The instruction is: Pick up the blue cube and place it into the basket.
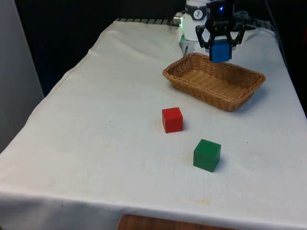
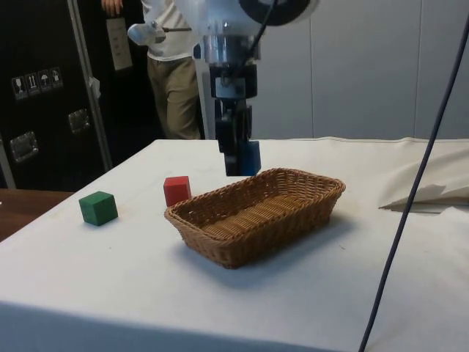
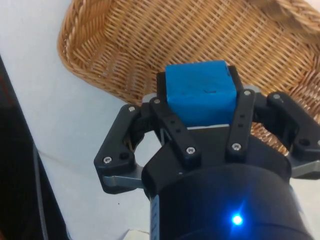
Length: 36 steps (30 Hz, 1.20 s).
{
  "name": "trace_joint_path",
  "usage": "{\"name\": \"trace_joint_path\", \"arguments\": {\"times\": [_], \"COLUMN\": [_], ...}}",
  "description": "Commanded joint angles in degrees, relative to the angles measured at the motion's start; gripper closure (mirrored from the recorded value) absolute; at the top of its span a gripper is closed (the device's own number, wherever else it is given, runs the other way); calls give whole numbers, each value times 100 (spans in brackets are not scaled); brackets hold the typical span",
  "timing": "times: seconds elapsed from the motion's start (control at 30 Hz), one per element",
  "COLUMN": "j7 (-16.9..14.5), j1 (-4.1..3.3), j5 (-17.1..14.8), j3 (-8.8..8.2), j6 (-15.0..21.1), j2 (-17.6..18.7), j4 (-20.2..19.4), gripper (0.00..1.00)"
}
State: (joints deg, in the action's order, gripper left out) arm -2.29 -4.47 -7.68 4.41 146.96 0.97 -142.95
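White cloth drapes the worktop (image 1: 96, 143). Nearest us, before the basket (image 1: 192, 81), we see a matte green cube (image 1: 206, 155), then a red cube (image 1: 172, 120). Over the rectangular woven wicker basket's far rim, the arm points straight down, its gripper (image 1: 220, 51) clamping the blue cube (image 1: 220, 51) aloft.

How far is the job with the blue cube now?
Done: the pick. The gripper is shut on the blue cube, held in the air.
In hand: the carry. The cube hangs over the basket, near its end.
Left: lower it, open the jaws and leave it inside.
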Motion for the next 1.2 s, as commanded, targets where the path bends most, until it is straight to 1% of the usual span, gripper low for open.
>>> {"name": "trace_joint_path", "arguments": {"times": [0.0, 0.07, 0.27, 0.3, 0.33, 0.47, 0.53, 0.57, 0.6, 0.8, 0.83, 0.87, 0.9, 0.93, 1.07, 1.1, 1.13, 1.17], "j7": [17, 143, 229, 103, 241, 298, 309, 172, 327, 372, 378, 229, 378, 372, 327, 304, 241, 292], "j1": [0, -11, -17, 0, -17, -29, -29, 0, -34, -52, -57, 0, -57, -63, -40, -29, 0, -23], "j5": [0, 74, 120, 0, 126, 149, 155, 6, 166, 201, 201, 23, 201, 183, 120, 92, 23, 80], "j3": [17, 46, 86, 103, 92, 103, 97, 155, 92, 63, 57, 155, 52, 57, 92, 109, 155, 120], "j6": [57, 286, 579, 458, 630, 865, 968, 859, 1060, 1341, 1381, 1289, 1421, 1490, 1513, 1501, 1478, 1501], "j2": [29, 143, 395, 361, 441, 670, 762, 739, 837, 1060, 1094, 1083, 1123, 1169, 1203, 1209, 1226, 1215], "j4": [-17, -69, -97, -63, -97, -97, -103, -69, -109, -138, -143, -109, -149, -160, -149, -143, -120, -138], "gripper": [100, 100, 100, 100, 100, 100, 100, 100, 100, 100, 100, 100, 100, 100, 100, 100, 100, 100]}}
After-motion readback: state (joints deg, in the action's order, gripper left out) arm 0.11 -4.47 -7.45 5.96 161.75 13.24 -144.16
